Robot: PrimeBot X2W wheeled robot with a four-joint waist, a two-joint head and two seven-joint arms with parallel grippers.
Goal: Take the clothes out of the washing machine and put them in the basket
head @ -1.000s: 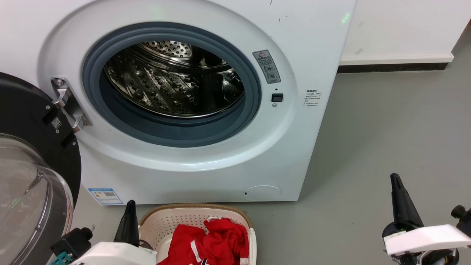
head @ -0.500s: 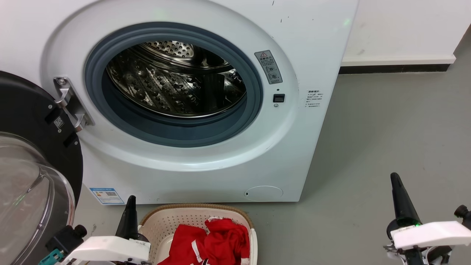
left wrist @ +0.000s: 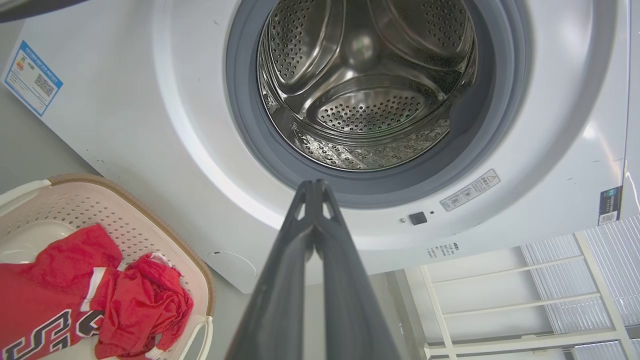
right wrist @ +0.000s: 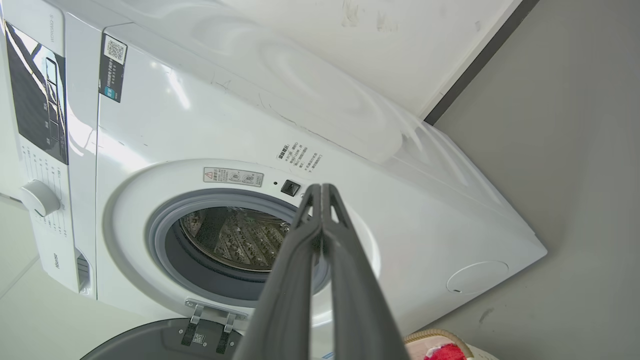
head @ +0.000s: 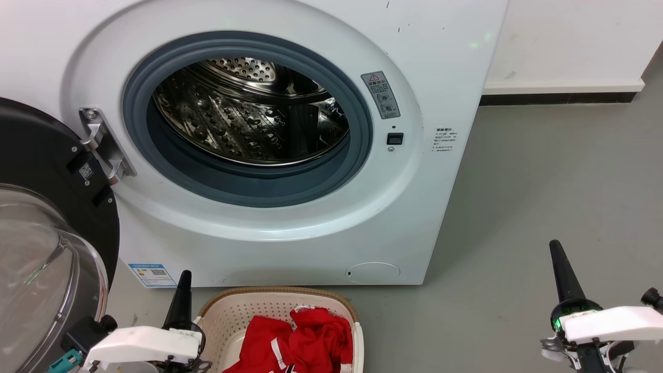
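Before a white wall [head: 570,41], on grey floor [head: 544,181]: washing machine [head: 440,62], basket [head: 228,316].

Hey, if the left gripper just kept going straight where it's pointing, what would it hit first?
Likely the washing machine: the shut left gripper aims at the grey gasket at the porthole's lower edge, though depth is unclear.

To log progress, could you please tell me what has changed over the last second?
Little. The left gripper and the right gripper, both shut and empty, edged slightly up the head view; the whole picture's small rightward shift is camera motion. The bright red fabric clothes stayed in the cream perforated plastic basket, and the large white front-loading washing machine stayed open, its shiny steel drum showing no garments.
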